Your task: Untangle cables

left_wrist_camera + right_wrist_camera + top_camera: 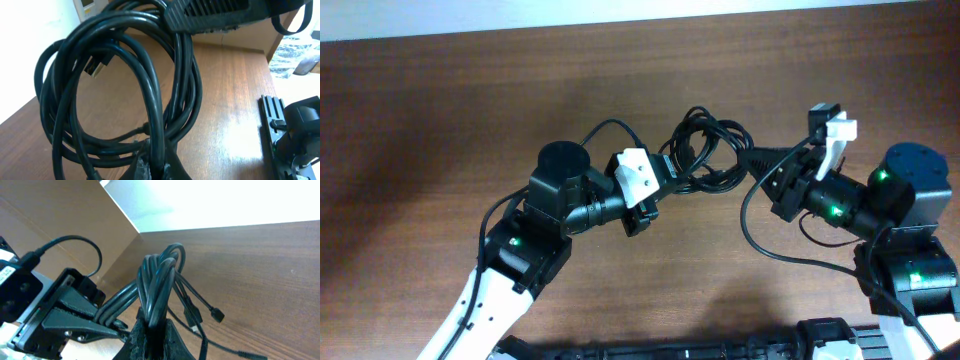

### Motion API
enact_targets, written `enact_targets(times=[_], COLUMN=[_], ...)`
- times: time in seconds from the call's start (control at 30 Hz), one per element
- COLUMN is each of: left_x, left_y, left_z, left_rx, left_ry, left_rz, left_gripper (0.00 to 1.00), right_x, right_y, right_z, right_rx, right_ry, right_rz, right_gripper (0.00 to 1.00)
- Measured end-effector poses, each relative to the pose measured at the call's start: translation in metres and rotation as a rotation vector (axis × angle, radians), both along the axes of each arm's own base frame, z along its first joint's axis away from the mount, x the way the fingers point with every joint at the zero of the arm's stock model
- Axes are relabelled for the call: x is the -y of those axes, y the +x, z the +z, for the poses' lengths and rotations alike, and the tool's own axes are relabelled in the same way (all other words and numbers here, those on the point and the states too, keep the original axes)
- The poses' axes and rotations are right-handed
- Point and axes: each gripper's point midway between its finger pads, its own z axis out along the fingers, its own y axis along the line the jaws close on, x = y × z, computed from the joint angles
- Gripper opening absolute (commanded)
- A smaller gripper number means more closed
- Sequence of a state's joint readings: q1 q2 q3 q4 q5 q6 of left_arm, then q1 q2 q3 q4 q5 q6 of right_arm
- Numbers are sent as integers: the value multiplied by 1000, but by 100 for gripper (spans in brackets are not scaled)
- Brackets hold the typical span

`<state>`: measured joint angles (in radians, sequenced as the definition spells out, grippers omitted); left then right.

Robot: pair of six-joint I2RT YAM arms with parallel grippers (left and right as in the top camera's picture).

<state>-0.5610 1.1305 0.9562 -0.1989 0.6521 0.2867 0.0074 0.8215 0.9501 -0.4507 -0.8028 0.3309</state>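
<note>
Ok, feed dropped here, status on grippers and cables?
Left gripper shut on cables. Right gripper shut on cables. One knotted bundle held between them. Nothing in the way.

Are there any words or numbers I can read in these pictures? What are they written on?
No text can be read in any view.
White patch at the left edge of the right wrist view: faint dark marks, too blurred to read.
The cables and the table show no writing.

Count: 1 cable bundle [708, 150], strands uncountable; 2 arms: left end effector [668, 172], right end effector [763, 163]; 1 bench [470, 100].
</note>
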Motion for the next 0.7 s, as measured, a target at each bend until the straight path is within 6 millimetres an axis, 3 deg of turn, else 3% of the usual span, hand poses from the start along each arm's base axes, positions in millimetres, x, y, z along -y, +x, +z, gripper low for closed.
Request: enact_targets(times=[0.4, 0.7], left_x=[-3, -2], left_y=[-3, -2], left_z=[-6, 2], left_rx=[-42, -26], left_ry=[29, 19], left_rz=[6, 5], left_gripper=[0, 0], right_x=[1, 2], right_y=[7, 14], right_z=[14, 33], right_rx=[20, 74], right_ry=[54, 109], right_rz=[-33, -58], right_gripper=[4, 4])
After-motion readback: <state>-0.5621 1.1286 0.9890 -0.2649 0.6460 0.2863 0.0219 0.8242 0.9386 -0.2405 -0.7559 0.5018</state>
